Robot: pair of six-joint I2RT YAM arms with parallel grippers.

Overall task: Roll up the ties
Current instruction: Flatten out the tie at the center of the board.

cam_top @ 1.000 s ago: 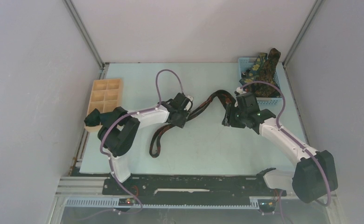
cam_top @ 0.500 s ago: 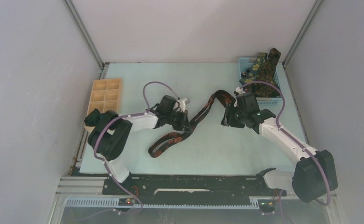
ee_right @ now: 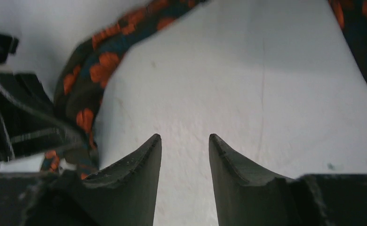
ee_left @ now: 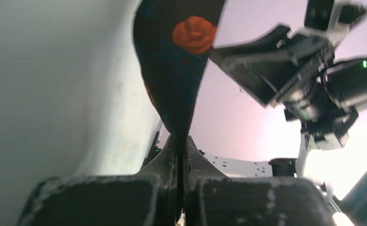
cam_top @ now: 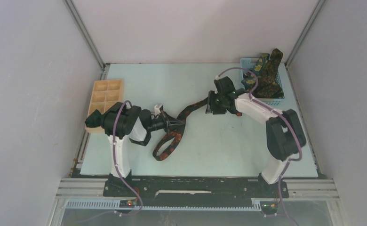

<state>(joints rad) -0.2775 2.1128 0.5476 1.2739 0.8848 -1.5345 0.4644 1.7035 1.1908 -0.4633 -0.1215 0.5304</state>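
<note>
Left hand (ee_left: 179,143) was clamped shut on the black tie (ee_left: 177,70) ahead of it, right hand (ee_right: 185,141) half-open and empty; a tug could slip the fabric free.

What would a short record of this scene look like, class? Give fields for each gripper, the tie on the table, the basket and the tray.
left gripper: shut on the black tie
right gripper: open, nothing between its fingers, over the table
black tie: red-orange flowers, unrolled, winding across the table
blue basket: far right corner, holds green ties
wooden tray: at the table's left edge
</note>
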